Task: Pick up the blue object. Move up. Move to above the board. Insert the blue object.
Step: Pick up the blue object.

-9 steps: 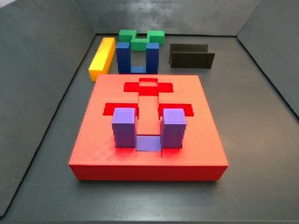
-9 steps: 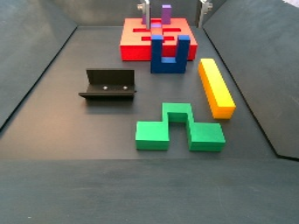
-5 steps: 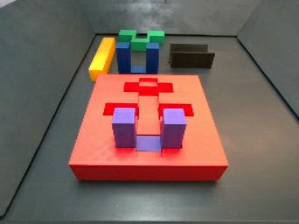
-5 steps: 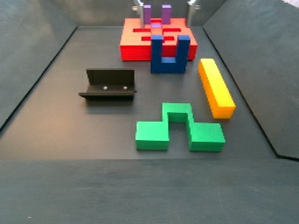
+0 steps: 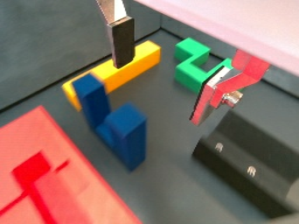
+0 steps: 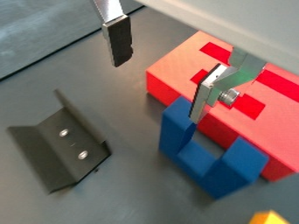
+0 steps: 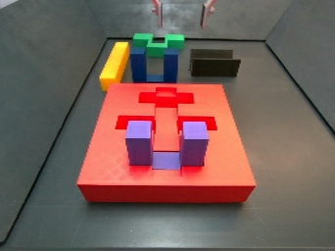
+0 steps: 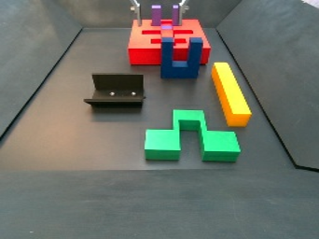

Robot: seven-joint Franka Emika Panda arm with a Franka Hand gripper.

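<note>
The blue object (image 7: 155, 65) (image 8: 178, 59) stands upright on the dark floor, a small gap away from the end of the red board (image 7: 165, 147) (image 8: 145, 40). My gripper (image 7: 181, 12) (image 8: 159, 11) hangs high above that end of the bin, open, with nothing between its fingers. In both wrist views the blue object (image 5: 117, 122) (image 6: 205, 156) lies below and to one side of the gripper (image 5: 163, 74) (image 6: 162, 74). The board (image 6: 176, 74) (image 5: 41, 184) shows beside it. A purple U-shaped block (image 7: 167, 143) sits in a board cut-out.
A long yellow bar (image 7: 116, 63) (image 8: 229, 91) (image 5: 117, 77) lies beside the blue object. A green block (image 8: 189, 136) (image 5: 197, 59) (image 7: 164, 42) rests beyond it. The dark fixture (image 7: 215, 66) (image 8: 115, 91) (image 6: 61, 144) (image 5: 251, 166) stands on the floor near the side wall.
The gripper has shifted sideways across the top of one side view, and its fingertips have come into sight at the top of the other. The blocks have not moved.
</note>
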